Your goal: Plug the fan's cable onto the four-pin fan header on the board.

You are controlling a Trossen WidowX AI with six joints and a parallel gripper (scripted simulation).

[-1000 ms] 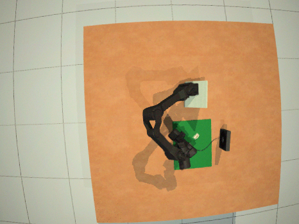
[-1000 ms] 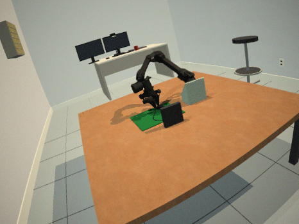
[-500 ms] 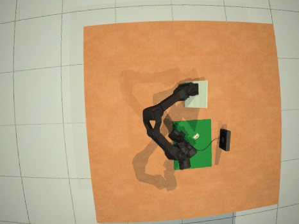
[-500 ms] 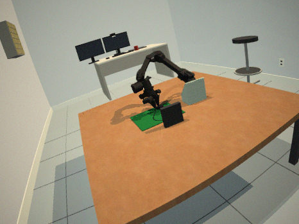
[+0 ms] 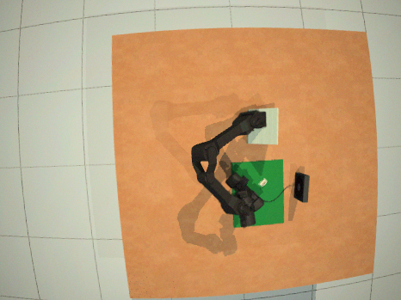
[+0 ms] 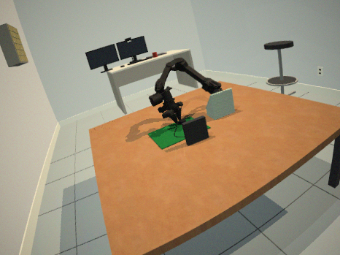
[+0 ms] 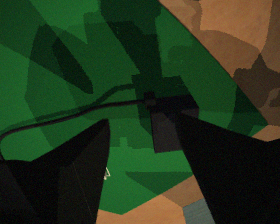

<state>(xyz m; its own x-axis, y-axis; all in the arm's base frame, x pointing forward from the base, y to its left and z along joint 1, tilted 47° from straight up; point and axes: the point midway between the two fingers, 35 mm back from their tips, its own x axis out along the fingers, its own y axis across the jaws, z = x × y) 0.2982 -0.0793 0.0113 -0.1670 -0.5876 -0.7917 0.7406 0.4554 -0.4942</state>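
The black plug lies over the green board, its near side by the right fingertip in the wrist view. Its dark cable runs to the black fan, which stands upright beside the board. My gripper is partly open around the plug, with a gap to the left finger, and grips nothing. The small white header is on the board; only a sliver shows beside the left finger in the wrist view. Whether the plug touches the right finger or board is unclear.
A pale block stands on the orange table beside the arm's base. The fan stands off the board's edge, with its cable crossing that edge. A desk with monitors and a stool are in the background.
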